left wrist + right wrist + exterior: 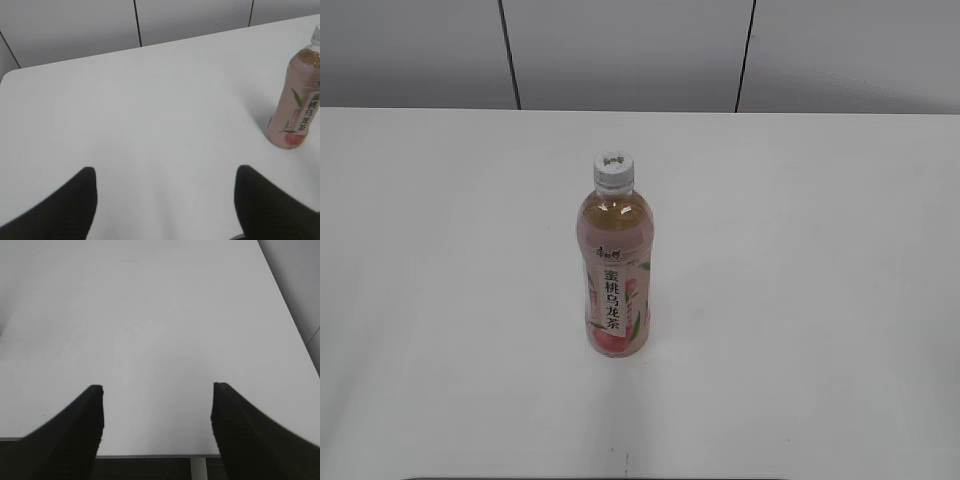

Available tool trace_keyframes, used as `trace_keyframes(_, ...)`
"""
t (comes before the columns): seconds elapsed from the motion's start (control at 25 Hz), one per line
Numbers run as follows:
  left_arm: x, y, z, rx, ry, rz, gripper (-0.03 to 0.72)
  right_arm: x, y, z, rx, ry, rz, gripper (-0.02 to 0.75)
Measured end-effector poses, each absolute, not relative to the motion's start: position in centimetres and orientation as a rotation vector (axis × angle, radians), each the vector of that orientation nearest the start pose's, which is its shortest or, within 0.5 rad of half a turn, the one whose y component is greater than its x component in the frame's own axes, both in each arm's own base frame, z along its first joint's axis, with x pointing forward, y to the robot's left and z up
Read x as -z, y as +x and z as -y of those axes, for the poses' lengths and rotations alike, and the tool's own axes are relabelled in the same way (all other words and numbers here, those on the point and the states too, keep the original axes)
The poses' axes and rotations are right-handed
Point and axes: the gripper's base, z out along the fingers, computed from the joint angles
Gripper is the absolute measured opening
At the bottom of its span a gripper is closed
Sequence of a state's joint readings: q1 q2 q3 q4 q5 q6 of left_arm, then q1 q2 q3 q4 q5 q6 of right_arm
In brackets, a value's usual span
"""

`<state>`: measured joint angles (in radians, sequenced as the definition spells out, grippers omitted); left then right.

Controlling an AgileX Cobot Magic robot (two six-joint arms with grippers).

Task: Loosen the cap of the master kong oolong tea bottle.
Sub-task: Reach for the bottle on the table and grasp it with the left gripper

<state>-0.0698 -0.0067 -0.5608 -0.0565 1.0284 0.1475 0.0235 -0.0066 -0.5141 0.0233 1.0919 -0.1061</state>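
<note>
The master kong oolong tea bottle (613,275) stands upright near the middle of the white table, its pink peach label with black characters facing me. The white ribbed cap (614,170) sits on its neck. The bottle also shows at the right edge of the left wrist view (296,105), its cap cut off by the frame edge. My left gripper (165,172) is open and empty, well to the left of the bottle. My right gripper (157,390) is open and empty over the table's near edge; the bottle is out of its view. Neither gripper shows in the exterior view.
The white table (800,300) ends at a grey panelled wall (630,50) behind. The table's rounded far corner (10,75) shows in the left wrist view. The table's front edge and a white leg (198,467) show in the right wrist view.
</note>
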Motion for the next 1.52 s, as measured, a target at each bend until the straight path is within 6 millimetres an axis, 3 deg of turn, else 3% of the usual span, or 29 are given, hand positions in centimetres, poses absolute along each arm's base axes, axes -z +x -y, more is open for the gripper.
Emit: trace_keyframes(1.52,-29.66,-1.28,0.35,0.015,0.214,-1.932,0.508,-27.87,-0.89,-0.17,0.023,-0.135,-2.049,0.511)
